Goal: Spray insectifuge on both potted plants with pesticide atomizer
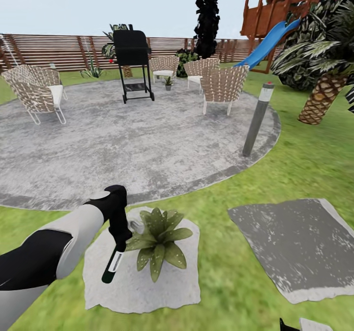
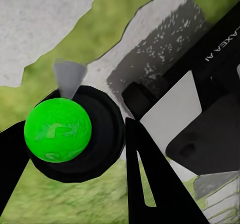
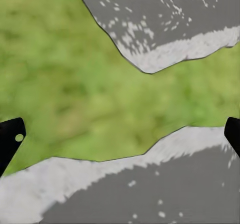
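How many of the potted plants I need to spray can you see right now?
2. One potted plant sits on the pale stepping stone beside the left gripper; the other stands far off on the patio between the chairs.

The left gripper (image 1: 119, 233) grips the atomizer (image 1: 113, 264), which hangs tilted over a pale stepping stone (image 1: 142, 287), just beside a potted plant (image 1: 158, 237) on that stone. A darker stone (image 1: 295, 247) lies on the lawn (image 1: 221, 282) to the right. Beyond, the patio (image 1: 137, 144) carries wicker chairs (image 1: 223, 85), a black grill (image 1: 132, 61) and a second small plant (image 1: 168, 82); a grey lamp post (image 1: 258, 120) leans at its edge.
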Robot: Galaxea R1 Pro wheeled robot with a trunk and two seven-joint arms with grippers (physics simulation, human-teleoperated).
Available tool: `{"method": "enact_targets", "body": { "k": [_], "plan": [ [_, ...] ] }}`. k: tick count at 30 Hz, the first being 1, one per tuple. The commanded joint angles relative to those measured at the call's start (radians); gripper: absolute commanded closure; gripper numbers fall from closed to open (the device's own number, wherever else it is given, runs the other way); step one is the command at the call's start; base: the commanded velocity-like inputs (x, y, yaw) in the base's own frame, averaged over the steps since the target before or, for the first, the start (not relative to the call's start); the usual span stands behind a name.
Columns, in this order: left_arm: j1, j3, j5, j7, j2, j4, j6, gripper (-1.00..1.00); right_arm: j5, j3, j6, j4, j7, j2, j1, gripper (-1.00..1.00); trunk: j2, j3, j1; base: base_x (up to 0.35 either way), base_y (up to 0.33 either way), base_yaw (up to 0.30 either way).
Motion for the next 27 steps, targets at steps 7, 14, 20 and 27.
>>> {"method": "enact_targets", "body": {
  "k": [7,14,20,27],
  "plan": [
    [-0.001,0.001,-0.014,-0.009,0.000,-0.003,0.014,1.00,0.011,-0.007,-0.004,0.001,0.000,0.000,-0.001,-1.00,0.000,-0.001,0.000,0.074,-0.126,0.235],
    [-0.002,0.001,-0.014,-0.009,0.000,-0.005,0.019,1.00,0.011,-0.007,-0.004,0.001,0.001,0.000,-0.001,-1.00,0.000,-0.001,0.000,0.039,-0.263,0.012],
    [-0.002,0.001,-0.014,-0.009,-0.001,-0.005,0.020,1.00,0.011,-0.007,-0.004,0.002,0.001,0.001,-0.001,-1.00,0.000,-0.001,0.000,-0.049,-0.272,0.168],
    [-0.002,-0.002,-0.014,-0.009,-0.002,-0.005,0.021,1.00,0.011,-0.007,-0.004,0.002,0.001,0.001,-0.001,-1.00,0.000,-0.001,0.000,-0.013,-0.278,0.275]
  ]
}}
